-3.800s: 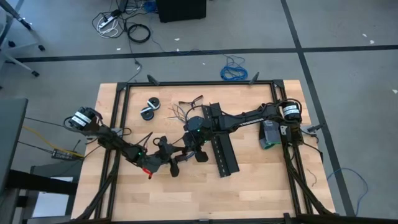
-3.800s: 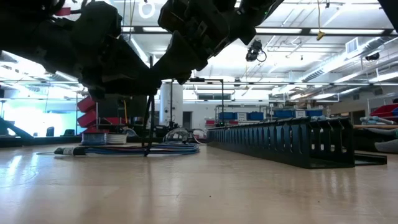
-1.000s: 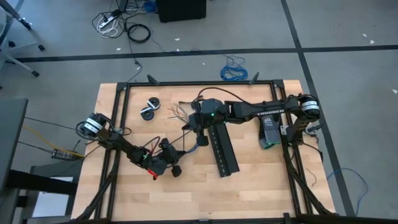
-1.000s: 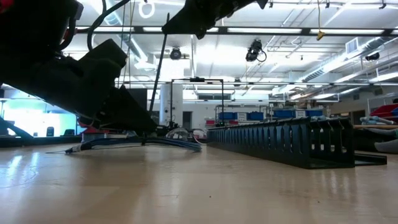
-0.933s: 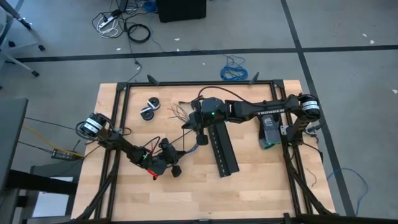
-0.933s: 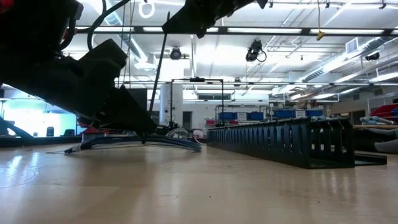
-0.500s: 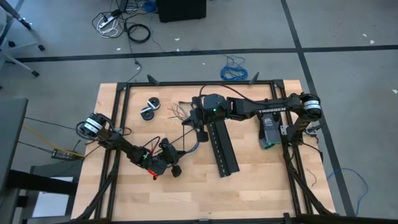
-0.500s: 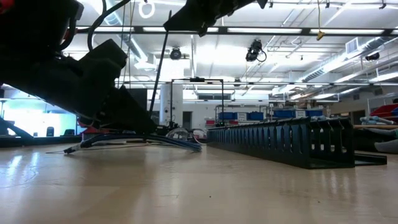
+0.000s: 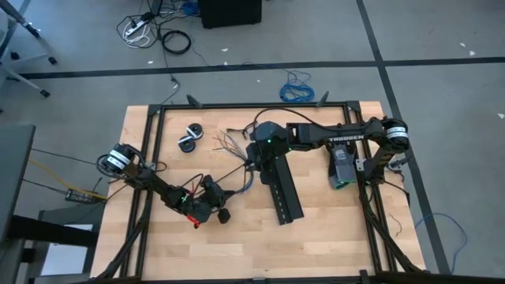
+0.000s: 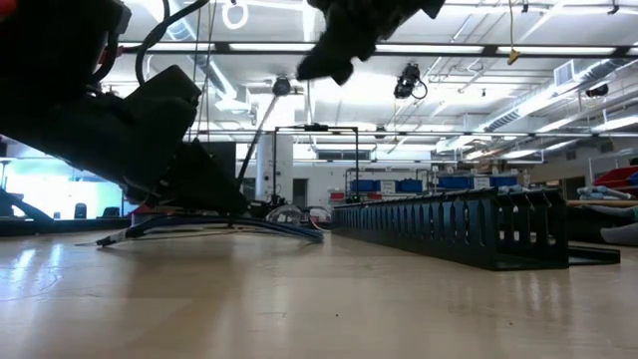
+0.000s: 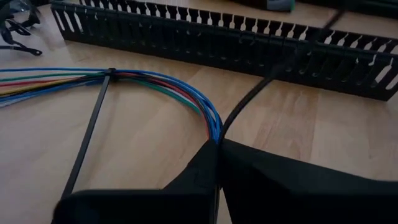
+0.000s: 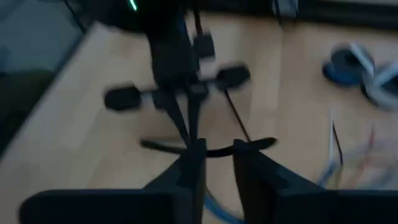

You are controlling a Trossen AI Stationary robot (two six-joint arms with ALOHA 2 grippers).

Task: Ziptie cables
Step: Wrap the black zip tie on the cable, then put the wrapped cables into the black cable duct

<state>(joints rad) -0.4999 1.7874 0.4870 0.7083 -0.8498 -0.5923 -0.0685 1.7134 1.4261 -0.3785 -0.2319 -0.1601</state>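
Two changes: right gripper (image 12: 219, 149) has parted narrowly, releasing thin black plastic ziptie (image 11: 87, 137); left gripper (image 11: 217, 144) has closed on multicoloured wire bundle (image 11: 155, 84). Tie appears looped on; tightening likely complete.

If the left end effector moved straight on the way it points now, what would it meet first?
Probably the black slotted duct, lying across its path; depth is unclear. The left end effector grips the cables.
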